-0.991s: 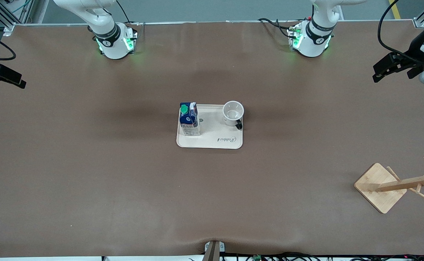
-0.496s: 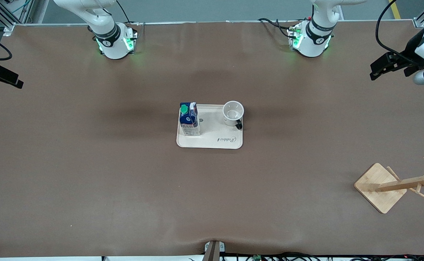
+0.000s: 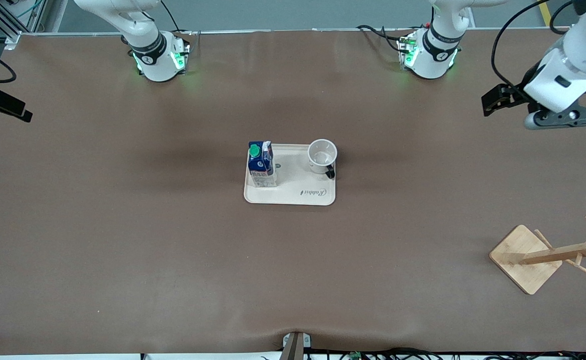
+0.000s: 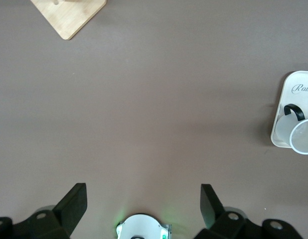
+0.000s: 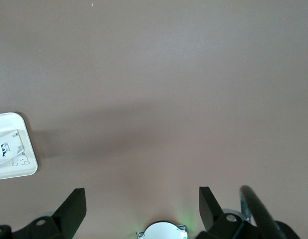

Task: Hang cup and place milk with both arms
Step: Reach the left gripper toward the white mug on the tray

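The counter (image 3: pixel 122 225) looks matt brown, smooth and flat. The tray (image 3: pixel 293 197) is smooth cream plastic — the cup (image 3: pixel 322 156) glossy white. The rack (image 3: pixel 543 256) is pale bare wood, the milk (image 3: pixel 261 165) printed card.

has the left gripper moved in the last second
Yes. The left gripper, open in the left wrist view, has shifted inward from the table's edge at the left arm's end, toward the tray; the cup and milk there have not moved.
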You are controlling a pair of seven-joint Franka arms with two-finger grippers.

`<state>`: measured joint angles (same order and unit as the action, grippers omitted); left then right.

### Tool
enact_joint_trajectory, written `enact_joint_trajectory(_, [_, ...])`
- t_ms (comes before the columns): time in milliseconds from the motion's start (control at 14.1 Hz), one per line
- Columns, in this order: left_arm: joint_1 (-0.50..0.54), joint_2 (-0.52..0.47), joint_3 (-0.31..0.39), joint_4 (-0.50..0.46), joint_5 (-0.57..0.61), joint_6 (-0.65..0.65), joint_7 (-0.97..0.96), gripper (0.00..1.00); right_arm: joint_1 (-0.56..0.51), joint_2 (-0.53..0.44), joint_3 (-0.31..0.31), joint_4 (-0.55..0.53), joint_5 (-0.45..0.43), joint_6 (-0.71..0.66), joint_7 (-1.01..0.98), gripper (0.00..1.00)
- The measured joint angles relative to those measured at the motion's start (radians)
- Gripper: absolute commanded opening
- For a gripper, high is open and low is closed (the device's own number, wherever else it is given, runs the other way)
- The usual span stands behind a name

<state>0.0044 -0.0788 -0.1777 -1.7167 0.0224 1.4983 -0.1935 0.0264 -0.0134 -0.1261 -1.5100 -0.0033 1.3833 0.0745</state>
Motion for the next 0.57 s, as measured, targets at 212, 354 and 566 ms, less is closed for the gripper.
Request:
enact_joint_trajectory(212, [-0.003,0.006,-0.084,-0.066,-0.003,0.059,-0.123,1.0,0.0,0.008,0.0,0.002,0.0,0.01,0.0,1.0])
enact_joint_trajectory(354, [-0.007,0.007,-0.136,-0.111,-0.003,0.105,-0.184,1.0,-0.001,0.014,0.0,0.005,0.0,0.012,0.0,1.0])
enact_joint_trajectory(566, [-0.007,0.009,-0.182,-0.18,-0.003,0.179,-0.221,1.0,-0.001,0.026,0.0,0.007,0.0,0.013,0.0,1.0])
